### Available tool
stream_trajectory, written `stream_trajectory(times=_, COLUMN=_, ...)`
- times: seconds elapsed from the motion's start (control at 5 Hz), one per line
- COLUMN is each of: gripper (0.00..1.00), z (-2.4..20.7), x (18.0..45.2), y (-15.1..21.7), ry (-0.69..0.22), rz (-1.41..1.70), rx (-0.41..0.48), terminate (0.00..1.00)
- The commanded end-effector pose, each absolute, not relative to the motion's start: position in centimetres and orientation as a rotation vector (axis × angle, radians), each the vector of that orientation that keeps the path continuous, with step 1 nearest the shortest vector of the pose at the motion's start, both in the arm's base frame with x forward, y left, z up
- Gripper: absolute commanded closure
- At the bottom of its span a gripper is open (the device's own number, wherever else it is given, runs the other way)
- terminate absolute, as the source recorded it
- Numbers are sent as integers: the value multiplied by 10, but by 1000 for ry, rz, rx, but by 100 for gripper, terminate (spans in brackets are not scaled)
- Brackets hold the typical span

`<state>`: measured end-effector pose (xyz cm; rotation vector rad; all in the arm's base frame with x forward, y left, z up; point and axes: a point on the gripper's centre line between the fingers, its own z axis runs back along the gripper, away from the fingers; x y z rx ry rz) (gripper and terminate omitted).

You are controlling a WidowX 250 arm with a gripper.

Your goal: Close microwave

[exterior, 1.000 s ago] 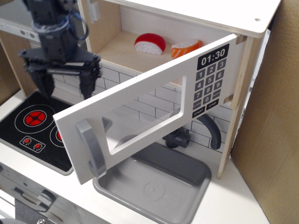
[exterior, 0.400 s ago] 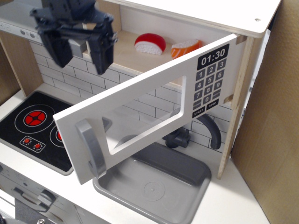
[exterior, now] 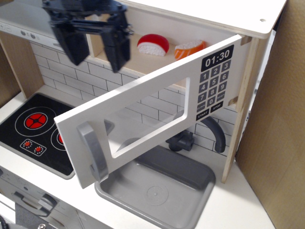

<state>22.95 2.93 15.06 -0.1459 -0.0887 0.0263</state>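
Observation:
The microwave (exterior: 267, 19) is a wooden box at the top right. Its light-grey door (exterior: 157, 90) stands swung wide open toward me, with a clear window, a grey bar handle (exterior: 93, 152) at its left end and a black keypad (exterior: 215, 81) showing 01:30. Inside lie a red-and-white food piece (exterior: 152, 44) and an orange salmon piece (exterior: 189, 48). My black gripper (exterior: 95, 52) hangs open and empty at the top left, above and behind the door's left part, not touching it.
A grey sink (exterior: 162, 186) with a dark faucet (exterior: 219, 136) lies under the door. A black stovetop (exterior: 33, 129) with red burners is at the left. A cardboard wall (exterior: 276, 119) stands at the right. White brick backsplash (exterior: 62, 71) runs behind.
My gripper has risen from beside the stovetop and moved right, toward the microwave opening. The door has not moved.

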Motion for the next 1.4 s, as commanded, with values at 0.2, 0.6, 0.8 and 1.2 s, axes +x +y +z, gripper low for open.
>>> stream_trajectory(times=0.2, gripper=0, z=141, x=220, y=10, ry=-110, rz=-59, rx=-133, terminate=0)
stream_trajectory(times=0.6, gripper=0, z=134, x=237, y=28, ry=-163, rz=14, rx=-56, terminate=0)
stream_trajectory(times=0.8, gripper=0, z=135, x=248, y=41, ry=-175, rz=53, rx=-25, terminate=0)
stream_trajectory(times=1.2, gripper=0, z=149, x=264, y=55, ry=-180, rz=120, rx=-6, terminate=0)
